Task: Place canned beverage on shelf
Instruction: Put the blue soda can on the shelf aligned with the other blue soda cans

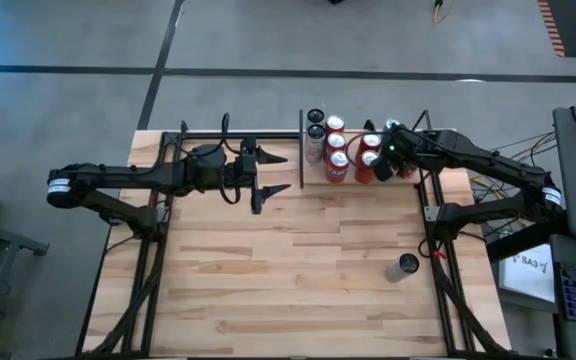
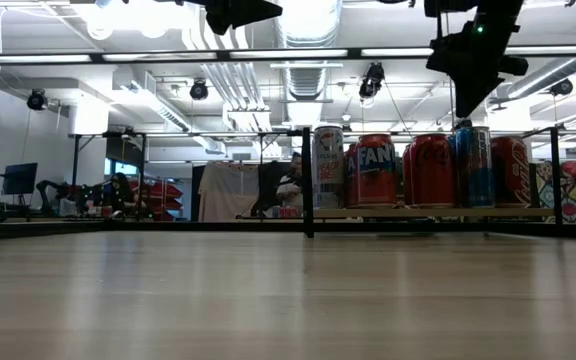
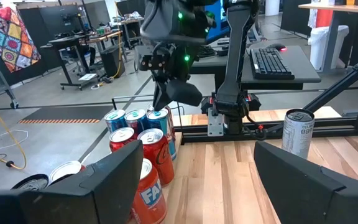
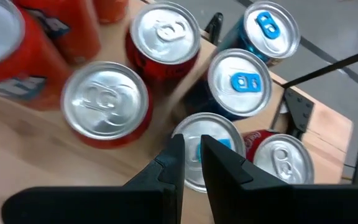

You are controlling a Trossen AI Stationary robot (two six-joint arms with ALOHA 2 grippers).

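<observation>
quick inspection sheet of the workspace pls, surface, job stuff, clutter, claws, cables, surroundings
surface: wooden table, mostly bare
job's things: shelf at the far edge with a cluster of cans; one lone can upright near the right frame
clutter: nothing seen
claws: left claw open, over the table beside the shelf; right claw shut on a can's blue tab, above the shelf cans
cables: wires along the right arm
surroundings: desk with keyboard; person behind

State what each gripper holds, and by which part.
The left gripper is open and empty; the right gripper holds the aluminium can by its blue tab.
</observation>
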